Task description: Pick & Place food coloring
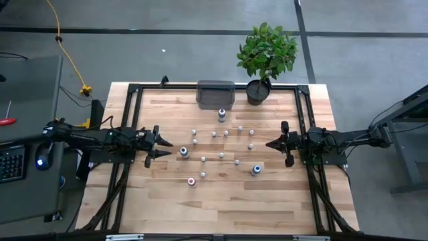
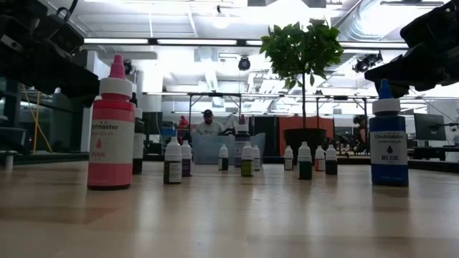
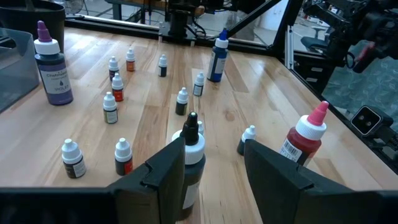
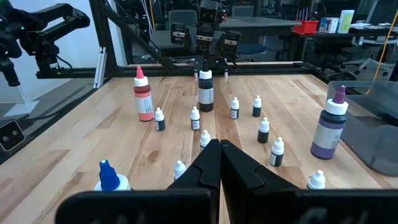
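Over a dozen food coloring bottles (image 1: 221,155) stand scattered mid-table, none yet in the grey tray (image 1: 215,94) at the far edge; left gripper (image 1: 164,148) spread near the dark-capped bottle (image 1: 184,152), holding still; right gripper (image 1: 270,143) pressed together, waiting

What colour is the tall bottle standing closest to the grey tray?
The tall bottle is purple, with a white collar and purple tip; the right wrist view shows it best.

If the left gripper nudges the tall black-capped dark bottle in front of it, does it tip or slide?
Probably tips: the tall black-capped dark bottle is narrow and upright, so a push near its cap would likely topple it. Its round body may then roll on the wooden table. The left gripper stands open behind it.
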